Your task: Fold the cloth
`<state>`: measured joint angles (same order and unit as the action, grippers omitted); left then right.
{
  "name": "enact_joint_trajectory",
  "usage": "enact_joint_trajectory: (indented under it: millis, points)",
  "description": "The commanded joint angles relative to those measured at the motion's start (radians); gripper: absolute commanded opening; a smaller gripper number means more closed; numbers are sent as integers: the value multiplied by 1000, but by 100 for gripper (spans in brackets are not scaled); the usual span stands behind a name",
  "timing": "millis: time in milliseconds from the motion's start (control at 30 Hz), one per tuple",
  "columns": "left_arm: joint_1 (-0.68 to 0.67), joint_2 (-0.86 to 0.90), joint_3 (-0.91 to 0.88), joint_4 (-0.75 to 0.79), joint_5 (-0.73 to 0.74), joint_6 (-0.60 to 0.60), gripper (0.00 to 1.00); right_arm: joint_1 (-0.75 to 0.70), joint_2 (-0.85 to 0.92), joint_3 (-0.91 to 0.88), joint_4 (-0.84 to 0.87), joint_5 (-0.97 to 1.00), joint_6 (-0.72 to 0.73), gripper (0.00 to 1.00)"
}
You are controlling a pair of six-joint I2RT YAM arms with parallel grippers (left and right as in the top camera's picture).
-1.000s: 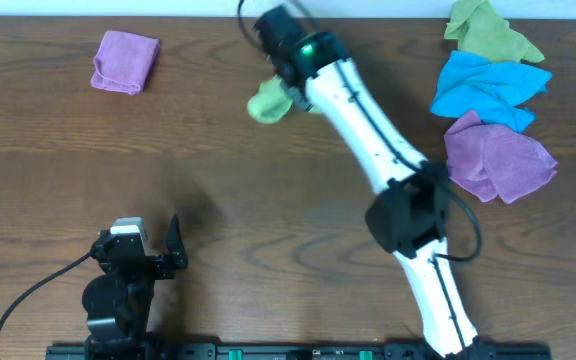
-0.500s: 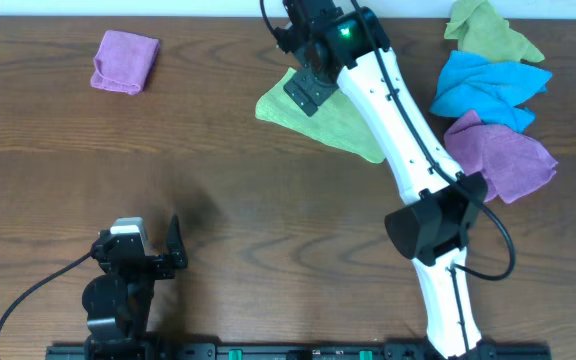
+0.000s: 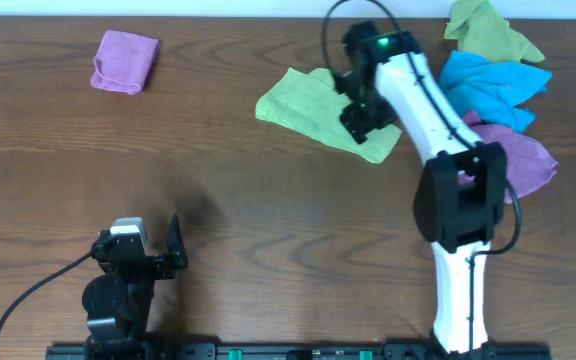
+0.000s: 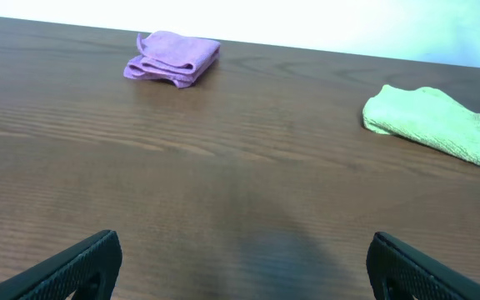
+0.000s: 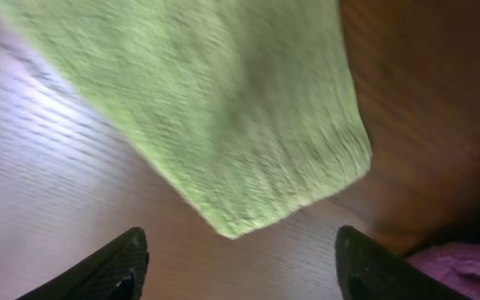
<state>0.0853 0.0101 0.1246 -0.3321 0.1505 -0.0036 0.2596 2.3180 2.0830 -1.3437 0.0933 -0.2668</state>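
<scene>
Overhead, the lime cloth (image 3: 313,105) lies spread, rumpled, under the open, empty right pincer (image 3: 358,118).

A robot test bench in a lab seems to be showing here: two arms are standing at the near edge of a bare wooden table (image 3: 268,220), sorted coloured cloths (image 3: 488,85) lying at its far right corner.

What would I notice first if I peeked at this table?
The bright lime cloth lying spread out near the far edge, with the white right arm's end effector hovering open above its right corner. Next, a heap of olive, blue and purple cloths at far right, and one folded purple cloth far left.
</scene>
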Motion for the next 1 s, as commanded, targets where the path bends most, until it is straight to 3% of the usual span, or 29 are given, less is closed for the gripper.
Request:
enact_joint_trajectory:
  millis: [0, 133, 367, 600, 967]
  points:
    - [5, -6, -22, -6, 3, -11, 96, -72, 3, -4, 5, -176, -3, 68]
    - [5, -6, -22, -6, 3, -11, 95, -159, 8, -26, 14, -399, -36, 66]
    - [5, -6, -22, -6, 3, -11, 95, -279, 8, -139, 73, -585, -37, 65]
    - [5, -6, -22, -6, 3, -11, 95, -309, 8, -253, 188, -598, 9, 63]
    - [5, -6, -22, -6, 3, -11, 95, -307, 9, -266, 324, -484, 132, 60]
